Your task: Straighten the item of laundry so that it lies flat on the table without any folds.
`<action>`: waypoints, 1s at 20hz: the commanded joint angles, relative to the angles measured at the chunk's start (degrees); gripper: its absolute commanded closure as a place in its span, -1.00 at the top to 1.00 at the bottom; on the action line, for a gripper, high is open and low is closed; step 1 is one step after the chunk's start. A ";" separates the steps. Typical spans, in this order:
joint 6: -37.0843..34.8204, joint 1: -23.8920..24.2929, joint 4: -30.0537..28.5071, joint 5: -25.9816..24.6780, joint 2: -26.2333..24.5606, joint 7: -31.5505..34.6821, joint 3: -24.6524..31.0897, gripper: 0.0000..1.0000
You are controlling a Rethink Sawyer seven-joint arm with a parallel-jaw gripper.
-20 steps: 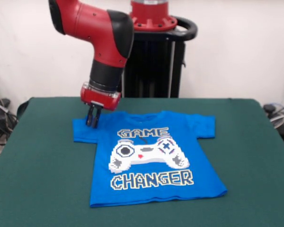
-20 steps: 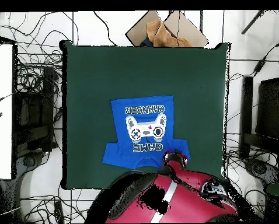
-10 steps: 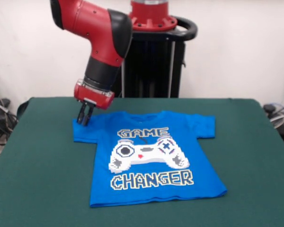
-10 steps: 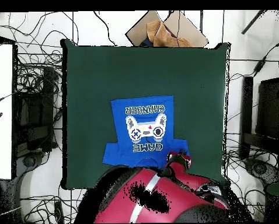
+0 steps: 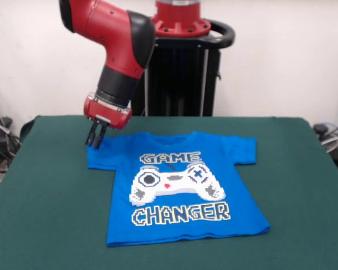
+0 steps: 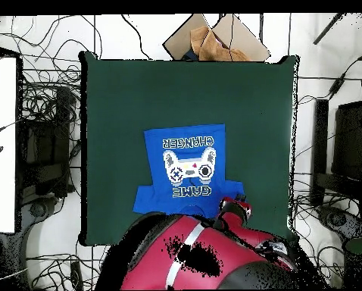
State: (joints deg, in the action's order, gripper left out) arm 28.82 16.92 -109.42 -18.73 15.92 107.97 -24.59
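The bright blue T-shirt lies spread on the dark green table, print up, with the words "GAME CHANGER" and the controller in full view. Both sleeves lie out to the sides. My gripper hangs at the far corner of the shirt's right sleeve, its tips at the sleeve edge, its dark fingers close together with nothing seen between them. In the overhead view the shirt lies near the table's robot side, and the gripper's tips show by the right sleeve.
The black pedestal stands behind the table's far edge. In the overhead view an open cardboard box sits beyond the far edge, cables lie all round, and a white surface is at the left.
My gripper has moved to my right from over the sleeve to the sleeve's outer corner and risen slightly. The shirt has not visibly moved.
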 commanded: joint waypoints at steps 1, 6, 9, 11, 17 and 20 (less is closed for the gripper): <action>-1.33 0.40 6.05 0.39 -0.73 5.65 3.95 -1.00; -6.07 4.38 5.20 -4.64 0.99 6.01 9.65 -1.00; -5.38 4.06 4.88 -4.50 0.60 6.35 9.56 -1.00; -5.13 3.99 4.82 -4.43 0.43 6.42 9.40 -1.00; -9.67 7.24 4.24 -7.37 2.03 6.46 14.05 -1.00; -10.05 7.51 4.24 -7.53 2.11 6.41 14.53 -1.00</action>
State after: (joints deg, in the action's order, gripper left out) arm 25.31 24.09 -109.39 -25.26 17.85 107.97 -19.65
